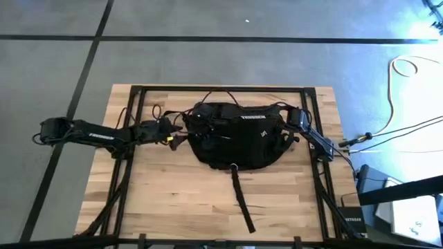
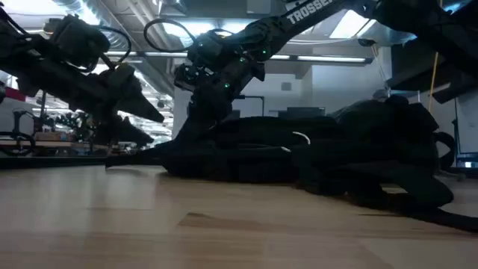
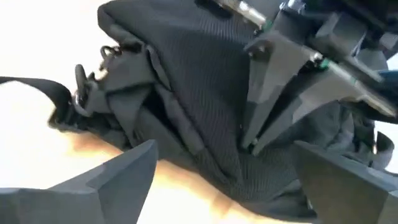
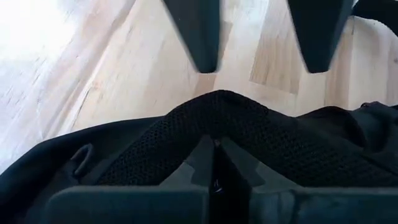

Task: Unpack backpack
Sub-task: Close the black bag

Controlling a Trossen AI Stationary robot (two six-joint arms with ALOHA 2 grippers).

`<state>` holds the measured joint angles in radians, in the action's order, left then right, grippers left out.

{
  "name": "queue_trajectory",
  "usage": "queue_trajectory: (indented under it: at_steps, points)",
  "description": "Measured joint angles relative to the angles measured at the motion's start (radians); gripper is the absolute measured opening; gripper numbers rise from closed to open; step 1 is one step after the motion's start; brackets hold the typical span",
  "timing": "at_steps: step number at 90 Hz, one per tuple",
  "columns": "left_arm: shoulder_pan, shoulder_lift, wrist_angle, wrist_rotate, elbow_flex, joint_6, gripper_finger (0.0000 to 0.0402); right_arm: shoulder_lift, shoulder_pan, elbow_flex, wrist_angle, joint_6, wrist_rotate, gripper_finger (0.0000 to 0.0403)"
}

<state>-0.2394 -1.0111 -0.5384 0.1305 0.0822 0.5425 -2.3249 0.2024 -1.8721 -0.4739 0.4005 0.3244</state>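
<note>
Pale wooden worktop (image 1: 180,194) under me, grey floor all round it, and the black backpack (image 1: 235,138) lies slumped across the far middle of the boards, one long strap (image 1: 242,200) trailing toward the near edge. My right arm reaches in over the bag from the right side, and my right tool (image 3: 252,146) is down on the top of the fabric, its two fingers pressed together with a fold of the mesh pinched between them; my own right wrist view shows the cloth (image 4: 236,124) humped up just ahead of the closed tips. My left tool (image 3: 224,171) hovers at the bag's left end, just beside it, fingers spread wide, nothing between them. From the low view the bag (image 2: 314,161) sits as a dark flat heap.
</note>
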Motion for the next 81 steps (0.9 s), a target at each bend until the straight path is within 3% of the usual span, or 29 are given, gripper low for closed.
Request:
queue_trajectory:
  at_steps: [27,40,52,81]
  points:
    - [-0.019,0.000,-0.011,0.016,0.002,0.058,0.0381,0.000,0.000,0.000,0.006,0.000,0.000,0.0000]
    - [-0.016,-0.023,0.053,0.048,0.004,0.184,0.0381,0.000,0.000,0.000,0.007,0.000,0.000,0.0000]
    - [-0.015,-0.089,0.052,0.054,0.034,0.240,0.0381,0.000,0.000,0.000,0.010,0.000,0.000,0.0000]
    - [0.011,-0.291,0.024,0.030,0.141,0.204,0.0378,0.001,0.001,0.000,-0.018,-0.001,0.000,0.0000]
